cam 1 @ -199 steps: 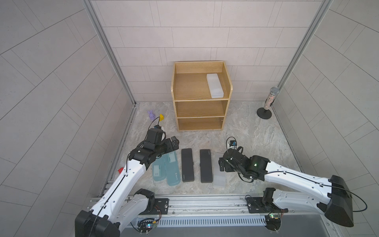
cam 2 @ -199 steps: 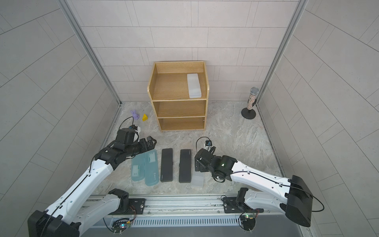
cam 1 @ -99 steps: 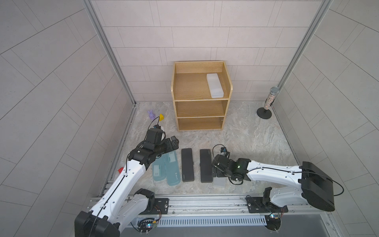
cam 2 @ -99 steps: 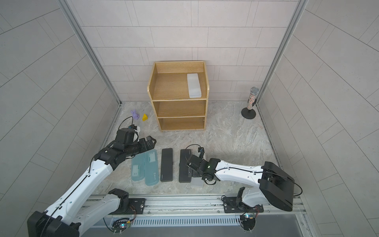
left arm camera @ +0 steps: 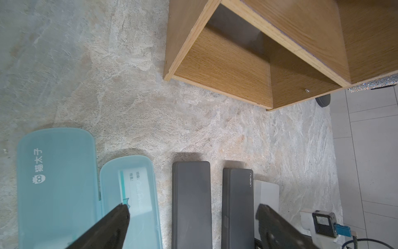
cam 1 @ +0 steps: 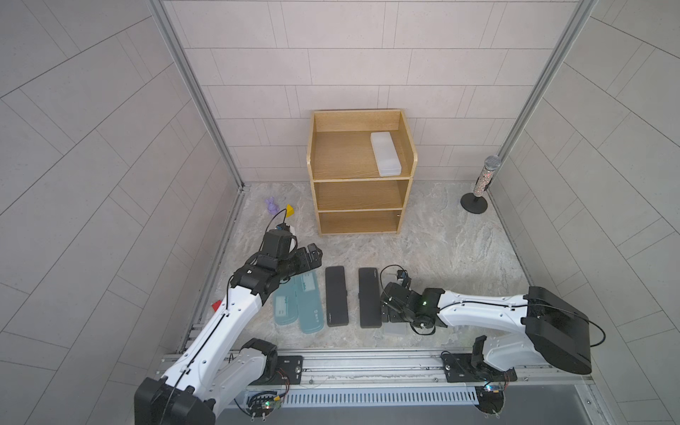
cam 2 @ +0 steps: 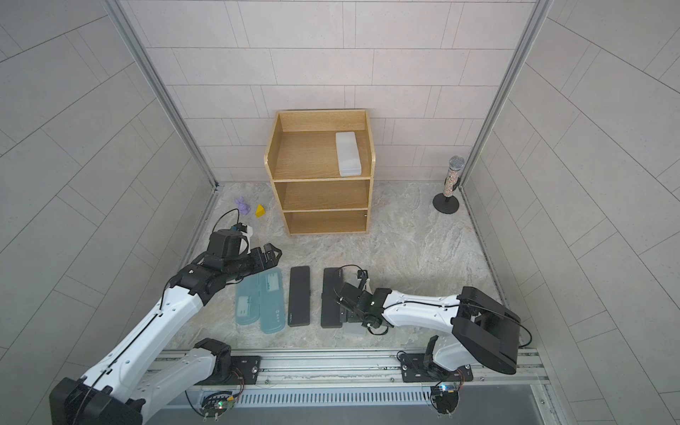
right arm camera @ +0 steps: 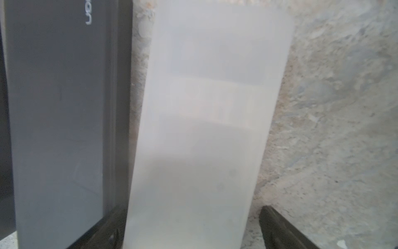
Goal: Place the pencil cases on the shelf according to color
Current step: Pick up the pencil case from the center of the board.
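Observation:
The wooden shelf [cam 1: 362,171] stands at the back wall. One frosted white pencil case [cam 1: 385,153] lies on its top tier. On the floor lie two teal cases [cam 1: 310,303], two black cases [cam 1: 335,296] and a second white case [right arm camera: 206,129], side by side. My right gripper [right arm camera: 191,226] is open and low over that white case, one finger between it and the nearer black case [right arm camera: 58,107], the other on its far side with a gap. My left gripper [left arm camera: 193,224] hangs open above the row, over the far ends of the teal cases [left arm camera: 129,194], holding nothing.
A purple figure [cam 1: 272,205] and a yellow wedge [cam 1: 290,209] sit left of the shelf. A small red block [cam 1: 216,304] lies by the left wall. A glittery microphone on a stand [cam 1: 482,184] is in the back right corner. A metal rail [cam 1: 368,368] runs along the front.
My right arm has swung left and come down, so its open jaws now straddle the floor's white case. The left arm has stayed almost still.

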`<state>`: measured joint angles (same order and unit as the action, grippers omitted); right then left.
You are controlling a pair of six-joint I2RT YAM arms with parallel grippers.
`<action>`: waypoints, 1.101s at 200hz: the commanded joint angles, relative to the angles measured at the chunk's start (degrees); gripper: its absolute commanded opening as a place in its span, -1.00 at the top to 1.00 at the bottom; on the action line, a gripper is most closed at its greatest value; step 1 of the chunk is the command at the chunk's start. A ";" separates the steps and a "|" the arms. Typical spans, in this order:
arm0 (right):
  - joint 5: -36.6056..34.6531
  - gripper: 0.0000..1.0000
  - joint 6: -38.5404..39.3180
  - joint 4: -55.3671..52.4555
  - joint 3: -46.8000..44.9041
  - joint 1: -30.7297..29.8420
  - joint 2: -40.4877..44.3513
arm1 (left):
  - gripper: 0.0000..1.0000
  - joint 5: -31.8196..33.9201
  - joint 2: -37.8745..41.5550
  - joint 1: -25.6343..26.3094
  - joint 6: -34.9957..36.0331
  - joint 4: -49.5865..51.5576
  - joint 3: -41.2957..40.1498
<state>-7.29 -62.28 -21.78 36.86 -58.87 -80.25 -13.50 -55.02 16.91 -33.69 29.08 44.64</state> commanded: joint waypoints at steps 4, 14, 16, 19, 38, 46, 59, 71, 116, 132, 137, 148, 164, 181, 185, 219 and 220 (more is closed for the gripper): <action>0.35 -0.96 -0.01 -2.32 -0.78 0.62 -2.48 | -0.99 -0.13 0.36 0.36 -0.28 -0.60 -0.70; -0.03 -0.95 0.81 -4.15 -0.78 1.45 -2.12 | -0.99 -0.06 0.35 0.38 -0.23 -0.59 -0.70; -0.21 -0.95 1.01 -4.50 -0.79 1.65 -1.93 | -0.99 -0.11 0.36 0.40 -0.23 -0.60 -0.74; -0.33 -0.95 1.35 -4.95 -0.78 1.99 -1.68 | -0.99 0.01 0.39 0.41 -0.24 -0.65 -0.71; -0.45 -0.92 4.18 -6.83 -0.80 4.67 1.09 | -0.99 0.12 0.39 0.46 -0.32 -0.60 -0.78; -0.17 -0.92 5.37 -7.21 -2.27 6.03 2.52 | -0.99 0.07 0.40 0.41 -0.41 -0.60 -0.74; 0.72 -0.91 7.97 -7.53 -2.77 8.42 4.63 | -0.99 -0.16 0.27 0.50 -0.51 -0.78 -0.83; 1.19 -0.91 10.27 -8.02 -2.72 10.03 6.12 | -0.99 -0.13 0.16 0.59 -0.50 -0.80 -0.79; 1.39 -0.98 12.22 -15.29 0.93 10.63 12.81 | -0.99 1.45 -0.30 1.53 0.15 0.57 -0.10; 2.19 -1.00 10.70 -17.74 0.18 9.97 16.00 | -0.99 2.63 -1.15 2.29 0.56 1.72 0.61; 1.94 -1.00 9.98 -18.56 -0.30 9.52 17.10 | -0.99 2.68 -1.37 2.46 0.64 1.87 0.75; 1.32 -1.00 8.10 -19.69 -0.77 8.20 19.50 | -0.99 2.59 -2.08 2.96 0.68 2.78 1.05; 0.40 -1.00 4.78 -21.16 -3.79 5.91 22.13 | -0.99 2.78 -3.07 3.52 1.46 5.24 1.99; 0.08 -1.00 1.69 -22.29 -4.53 3.78 22.90 | -0.99 3.22 -2.71 3.83 2.56 6.97 2.35; -0.13 -1.00 1.29 -22.17 -4.56 3.18 22.84 | -0.99 3.21 -2.36 3.84 2.58 7.02 2.24; -1.99 -1.00 -1.88 -19.64 -7.03 0.95 21.63 | -0.99 2.59 -1.05 3.93 2.70 5.99 1.83; -2.10 -1.00 -1.97 -19.58 -7.09 0.95 21.58 | -0.99 2.64 -1.14 3.88 2.73 5.95 1.84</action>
<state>-6.39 -59.99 -40.71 31.51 -57.36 -57.93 -11.42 -57.23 20.45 -32.29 34.11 44.91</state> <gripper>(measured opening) 0.997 0.997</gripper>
